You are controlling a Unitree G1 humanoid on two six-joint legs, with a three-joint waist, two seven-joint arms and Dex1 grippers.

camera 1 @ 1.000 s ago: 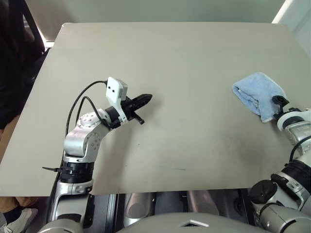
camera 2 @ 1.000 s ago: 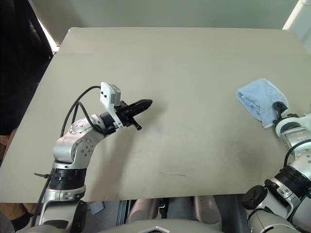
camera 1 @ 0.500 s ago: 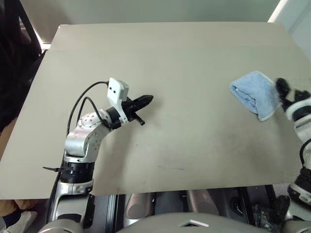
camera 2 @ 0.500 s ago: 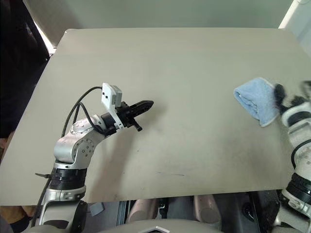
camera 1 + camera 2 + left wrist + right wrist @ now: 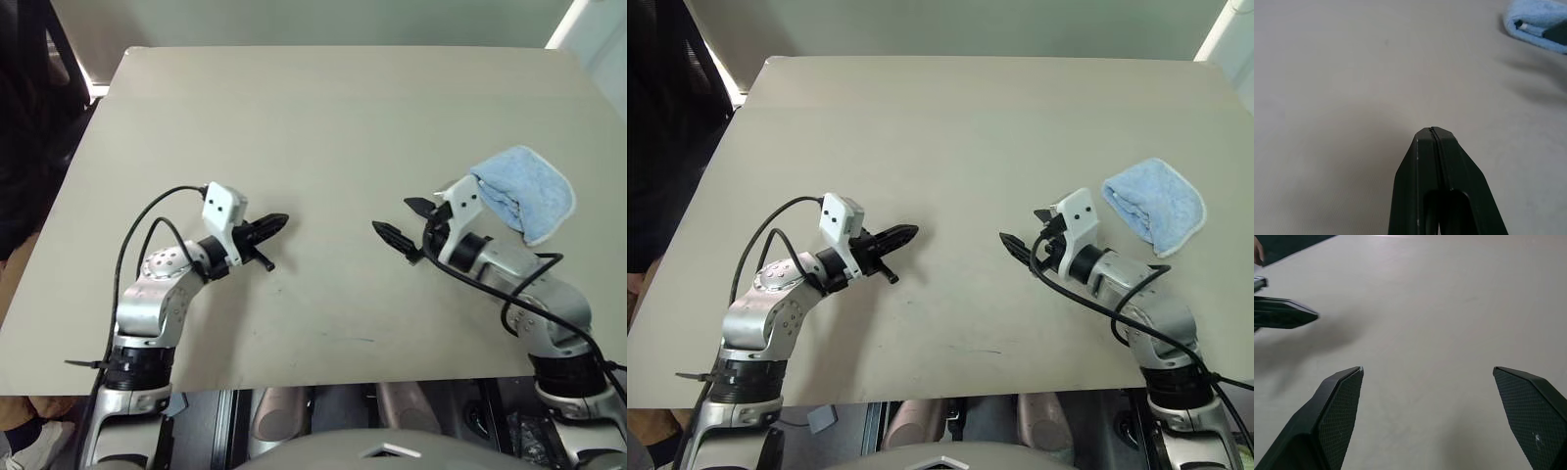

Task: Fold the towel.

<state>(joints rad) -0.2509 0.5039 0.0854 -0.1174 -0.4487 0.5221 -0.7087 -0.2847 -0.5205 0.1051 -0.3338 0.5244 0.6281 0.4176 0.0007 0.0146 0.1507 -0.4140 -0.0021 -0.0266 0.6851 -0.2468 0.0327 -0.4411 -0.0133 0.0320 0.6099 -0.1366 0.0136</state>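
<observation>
Both grippers hold nothing: left gripper (image 5: 275, 222) is shut, right gripper (image 5: 405, 222) is spread wide. Folded towel (image 5: 524, 191) is seen near the table's (image 5: 323, 108) right edge; folding is judged done.

You're looking at what reads as a test room or lab rather than a home. The wide, plain beige counter (image 5: 333, 108) stands bare like a workbench, with a pale blank wall (image 5: 294, 20) behind it. Loose black cables (image 5: 147, 211) run along both robot arms, each wrist carrying a small white camera block (image 5: 841, 217).
</observation>
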